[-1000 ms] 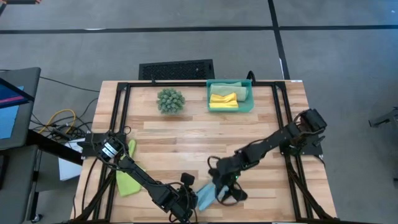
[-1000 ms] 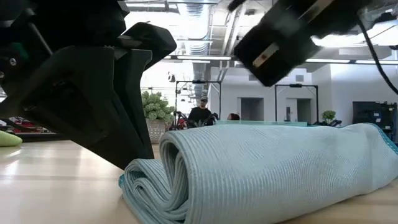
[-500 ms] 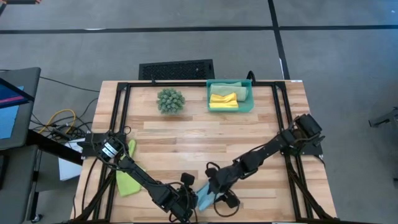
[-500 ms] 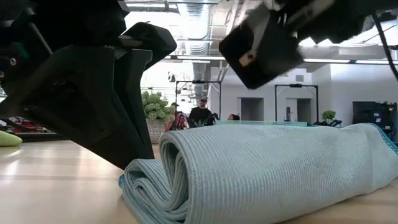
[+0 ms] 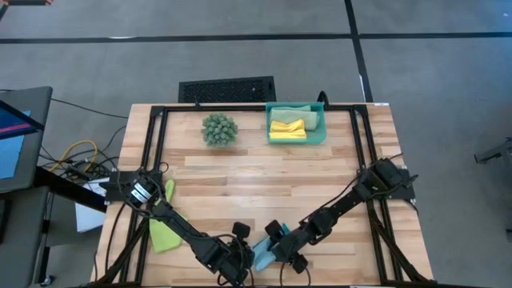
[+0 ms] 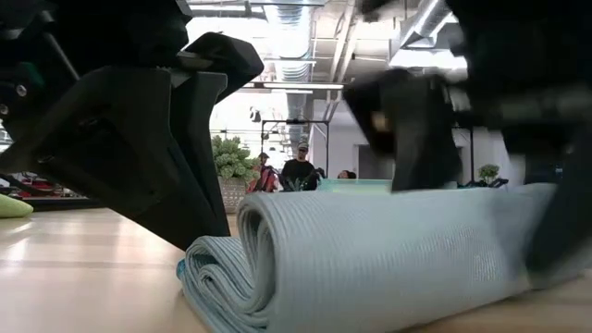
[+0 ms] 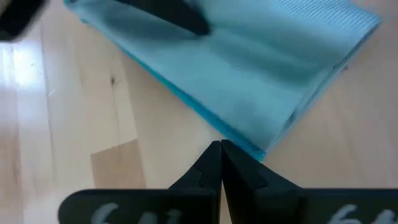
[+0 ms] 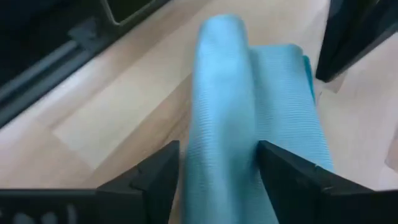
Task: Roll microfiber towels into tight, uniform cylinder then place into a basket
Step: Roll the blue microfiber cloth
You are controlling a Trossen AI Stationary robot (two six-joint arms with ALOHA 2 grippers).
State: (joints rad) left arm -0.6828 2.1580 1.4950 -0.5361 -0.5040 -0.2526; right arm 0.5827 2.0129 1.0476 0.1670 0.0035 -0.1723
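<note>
right gripper [image 8: 217, 168] jaws spread astride the rolled light blue towel [image 8: 227, 112]; left gripper [image 7: 221, 152] jaws pressed together.

Four towels, one basket, two arms on a single wooden table

Counted from above: one light blue towel [image 5: 262, 254] rolled at the near edge, one lime green towel [image 5: 164, 234] at the left edge, and one yellow towel [image 5: 287, 128] plus one sage green towel [image 5: 298, 113] inside the one teal basket [image 5: 323, 128]; one spiky plant ball [image 5: 219, 129] stands on the one table [image 5: 256, 180], one black slotted grille [image 5: 227, 89] lies on the floor beyond it, and two dark arms carry one gripper each, the left gripper [image 5: 244, 266] and the right gripper [image 5: 282, 246]; in the room behind, the low view shows one person [image 6: 298, 170] clearly, with other figures too small to count
</note>
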